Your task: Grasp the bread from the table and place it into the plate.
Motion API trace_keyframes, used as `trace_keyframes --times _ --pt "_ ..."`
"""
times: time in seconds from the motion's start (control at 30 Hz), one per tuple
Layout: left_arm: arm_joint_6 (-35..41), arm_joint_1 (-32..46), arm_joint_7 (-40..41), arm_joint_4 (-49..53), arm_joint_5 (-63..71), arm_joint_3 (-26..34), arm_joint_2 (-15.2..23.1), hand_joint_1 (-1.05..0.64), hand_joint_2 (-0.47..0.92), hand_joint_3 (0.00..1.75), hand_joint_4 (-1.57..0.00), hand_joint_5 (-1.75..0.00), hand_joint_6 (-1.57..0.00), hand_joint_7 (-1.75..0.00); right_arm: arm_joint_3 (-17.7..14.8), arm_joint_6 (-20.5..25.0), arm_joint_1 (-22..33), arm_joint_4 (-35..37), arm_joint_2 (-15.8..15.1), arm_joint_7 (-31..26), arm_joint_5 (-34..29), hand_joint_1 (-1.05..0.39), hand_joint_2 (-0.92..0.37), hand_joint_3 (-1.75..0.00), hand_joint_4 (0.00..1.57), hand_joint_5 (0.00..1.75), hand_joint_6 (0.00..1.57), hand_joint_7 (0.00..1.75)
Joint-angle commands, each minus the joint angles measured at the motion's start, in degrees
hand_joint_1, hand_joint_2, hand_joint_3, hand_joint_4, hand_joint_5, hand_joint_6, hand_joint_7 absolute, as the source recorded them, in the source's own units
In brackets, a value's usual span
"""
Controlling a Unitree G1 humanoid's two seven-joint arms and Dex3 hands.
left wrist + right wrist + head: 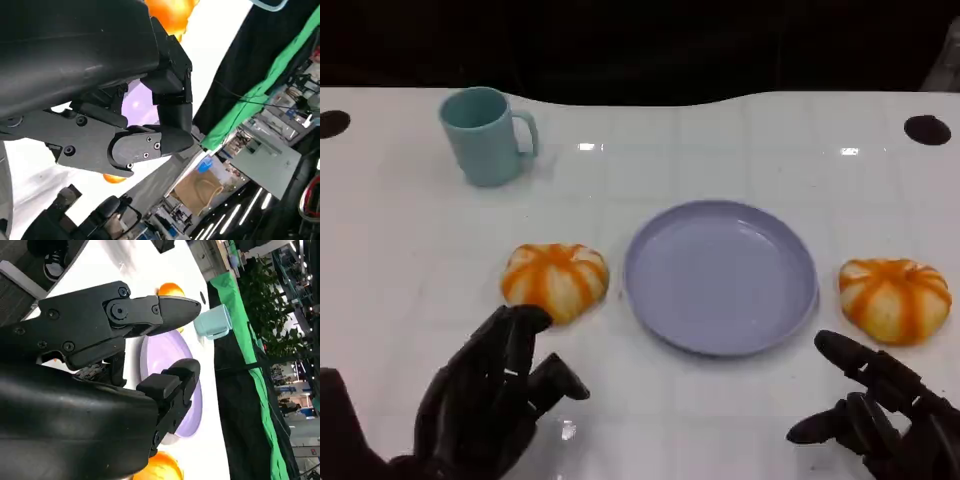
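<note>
Two round buns sit on the white tabletop (740, 410), one on each side of the lilac plate (720, 276). The left bun (555, 281) lies just beside the plate's rim; the right bun (895, 298) sits a little apart from the rim on the other side. Neither is in the plate yet.

The left robot hand (490, 395) is nearly closed and holding nothing, with its fingertips just short of the left bun, perhaps grazing its near edge; I cannot tell if they touch. The right robot hand (885, 415) is released, fingers apart, near the right bun but clear of it.

Each bun is a low dome with orange stripes running from the centre over a pale crust, matte and slightly puffed. I judge them light and soft, likely to dent if squeezed hard, and not slippery. The best hold looks to be across the widest part of the dome, thumb on one side and fingers on the other, low near the tabletop so the bun does not roll out.

The plate is shallow, smooth and glossy, probably plastic, so a bun set down off-centre could slide. A teal mug (485, 135) with a handle stands well away at the far left.
</note>
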Motion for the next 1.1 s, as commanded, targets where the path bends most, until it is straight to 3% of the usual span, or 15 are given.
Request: trace_keyframes --times 0.03,0.1,0.27,0.3,0.37,0.47,0.57,0.7,0.83,0.97,1.1 --pt "-4.31 -0.42 -2.46 1.66 2.74 -0.48 0.91 -0.52 0.92 0.46 -0.72 -1.75 -0.57 -1.60 -0.61 0.35 0.04 -0.53 -0.63 -0.31 0.45 -0.76 -0.92 -0.30 0.75 1.06 1.06 0.17" --pt "-6.93 -1.43 -3.75 3.00 4.26 -0.67 1.22 -0.53 0.92 0.47 -0.68 -1.75 -0.54 -1.57 -0.66 0.50 -0.08 -0.45 -0.52 -0.25 0.70 -0.76 -0.92 -0.29 0.75 1.06 1.06 0.17" --pt "-14.54 -5.13 -6.30 7.32 9.73 -1.21 3.15 -0.52 0.92 0.29 -0.58 -1.45 -0.60 -0.94 -0.39 0.59 -0.22 -0.24 -0.29 -0.72 0.21 -0.75 -0.92 -0.29 0.75 1.05 1.06 0.17" --pt "-17.27 -5.92 -6.26 8.02 12.75 -1.94 4.22 -0.51 0.92 0.28 -0.58 -1.42 -0.61 -0.89 -0.44 -0.46 -0.51 0.51 -0.24 -0.25 0.12 -0.75 -0.92 -0.30 0.75 1.05 1.06 0.17" --pt "-21.70 -6.95 -5.97 8.75 17.59 -3.20 5.78 -0.46 0.92 0.24 -0.49 -1.28 -0.49 -0.73 -0.50 -1.68 -0.86 1.41 -0.19 -0.01 -0.22 -0.75 -0.92 -0.31 0.74 1.05 1.05 0.17" --pt "-31.24 -7.94 -3.48 9.99 29.73 -5.90 9.70 -0.40 0.92 0.16 -0.35 -1.18 -0.35 -0.61 -0.35 -0.88 -0.78 0.92 -0.30 -0.65 -0.51 -0.75 -0.92 -0.31 0.74 1.05 1.06 0.17" --pt "-37.15 -8.91 0.03 11.66 39.60 -7.59 12.96 -0.40 0.92 0.10 -0.27 -1.12 -0.34 -0.50 -0.23 -0.27 -0.55 0.28 -0.25 -1.08 -0.41 -0.75 -0.92 -0.31 0.75 1.05 1.06 0.18" --pt "-40.22 -11.44 4.80 12.71 50.97 -9.61 17.34 -0.41 0.91 0.01 -0.18 -0.99 -0.46 -0.25 -0.27 -0.26 -0.43 0.24 -0.13 -0.98 -0.08 -0.74 -0.92 -0.30 0.74 1.05 1.06 0.18" --pt "-41.11 -13.99 9.95 13.31 61.44 -11.66 21.08 -0.43 0.87 0.00 -0.15 -0.98 -0.52 -0.21 -0.37 -0.76 -0.54 0.85 -0.17 -0.46 -0.04 -0.75 -0.92 -0.30 0.74 1.05 1.06 0.18" --pt "-39.74 -16.63 12.61 12.80 70.02 -14.04 24.34 -0.44 0.83 0.00 -0.10 -0.83 -0.51 -0.14 -0.42 -0.59 -0.61 0.77 -0.24 -0.28 0.04 -0.75 -0.92 -0.30 0.75 1.06 1.06 0.18" --pt "-36.16 -18.62 9.54 10.90 74.86 -16.52 27.33 -0.44 0.80 0.00 -0.01 -0.66 -0.40 -0.04 -0.37 -0.72 -0.54 0.77 -0.23 -0.56 -0.33 -0.75 -0.92 -0.30 0.75 1.06 1.06 0.19"
